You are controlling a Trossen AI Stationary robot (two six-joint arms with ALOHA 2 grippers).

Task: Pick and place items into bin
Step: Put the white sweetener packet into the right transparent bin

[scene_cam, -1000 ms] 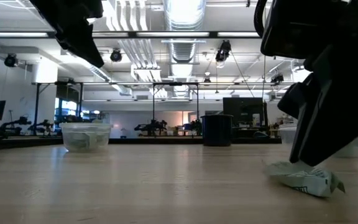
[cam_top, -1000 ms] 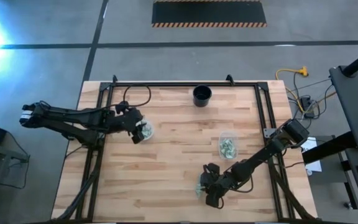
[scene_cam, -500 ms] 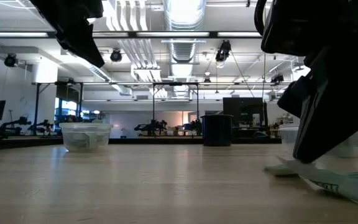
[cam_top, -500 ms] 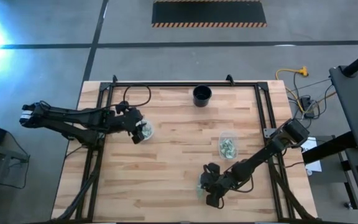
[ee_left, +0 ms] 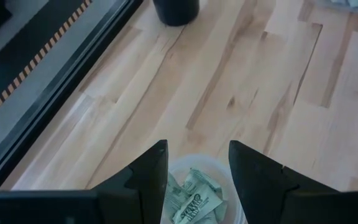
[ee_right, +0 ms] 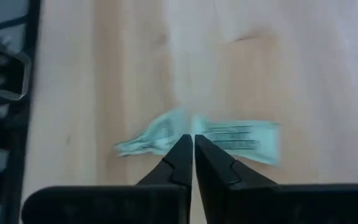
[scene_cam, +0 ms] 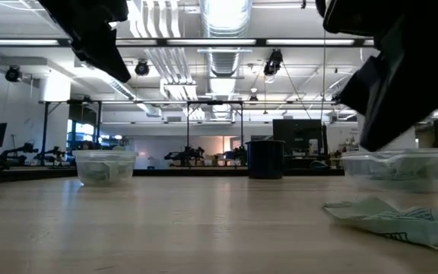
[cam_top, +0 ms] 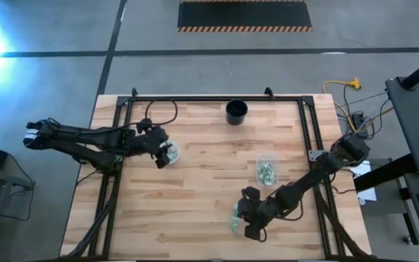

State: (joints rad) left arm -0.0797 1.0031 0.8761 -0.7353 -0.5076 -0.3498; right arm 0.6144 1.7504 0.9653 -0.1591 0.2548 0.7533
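One pale green and white packet lies flat on the wood near the table's near edge, also visible in the high view (cam_top: pixel 234 219) and low view (scene_cam: pixel 390 221). My right gripper (ee_right: pixel 193 140) is shut and empty and hangs just above it (scene_cam: pixel 386 99). My left gripper (ee_left: pixel 197 149) is open and hovers over the left clear tub (cam_top: pixel 170 153), which stands on the table and holds several packets (ee_left: pixel 194 196). A second clear tub (cam_top: pixel 266 171) with packets stands right of centre.
A black cup (cam_top: pixel 236 111) stands near the far edge of the table. A black metal frame (cam_top: pixel 122 145) runs along the left, far and right sides. Bare wood lies between the two tubs and along the near edge.
My right gripper has risen off the table, away from the packet. The packet slid a little and flattened under it and now lies free on the wood. My left arm has kept still.
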